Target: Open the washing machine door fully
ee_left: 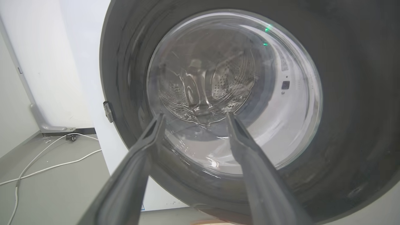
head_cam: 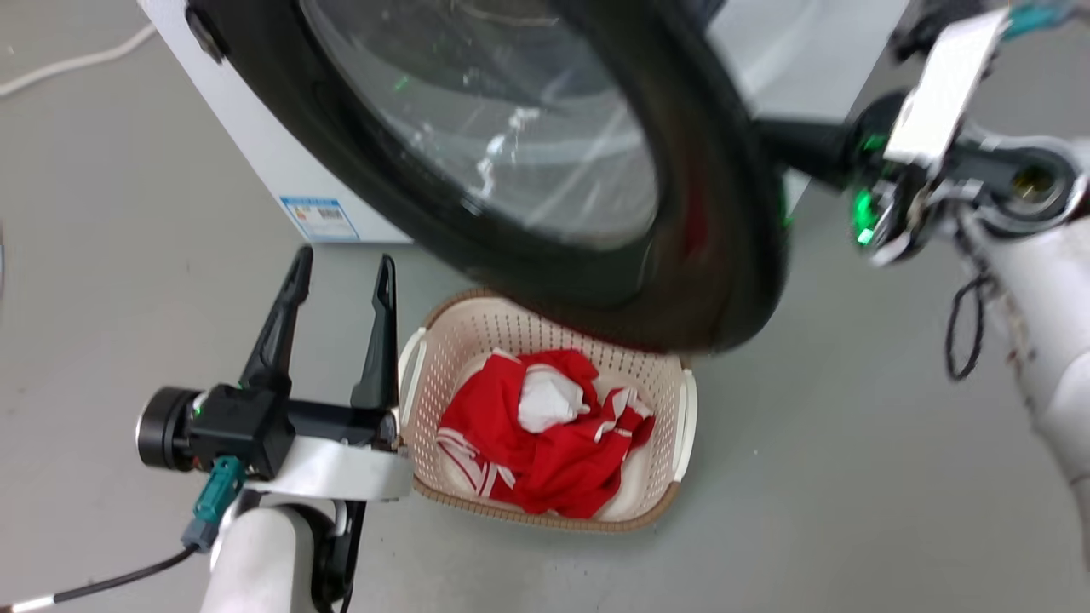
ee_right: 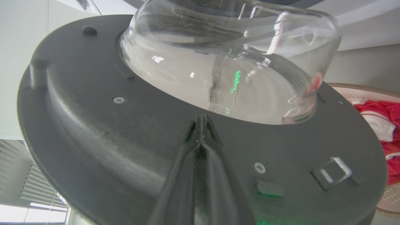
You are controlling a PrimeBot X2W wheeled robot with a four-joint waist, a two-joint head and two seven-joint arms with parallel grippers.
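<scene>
The washing machine door (head_cam: 715, 221) stands swung out from the white washing machine (head_cam: 255, 145), its black rim and clear glass bowl (head_cam: 511, 128) hanging over the basket. In the right wrist view my right gripper (ee_right: 202, 119) is shut with nothing in it, its tips against the door's inner black face (ee_right: 93, 131) just below the glass bowl (ee_right: 218, 62). My left gripper (head_cam: 343, 264) is open at the lower left, short of the door's outer face and apart from it. In the left wrist view the left gripper's fingers (ee_left: 195, 116) frame the door glass (ee_left: 237, 93), with the steel drum seen through it.
A beige laundry basket (head_cam: 685, 409) with red and white clothes (head_cam: 545, 443) sits on the grey floor under the door's lower edge, right beside my left wrist. A blue sticker (head_cam: 319, 219) marks the machine's front. White cables (ee_left: 47, 168) lie on the floor left of the machine.
</scene>
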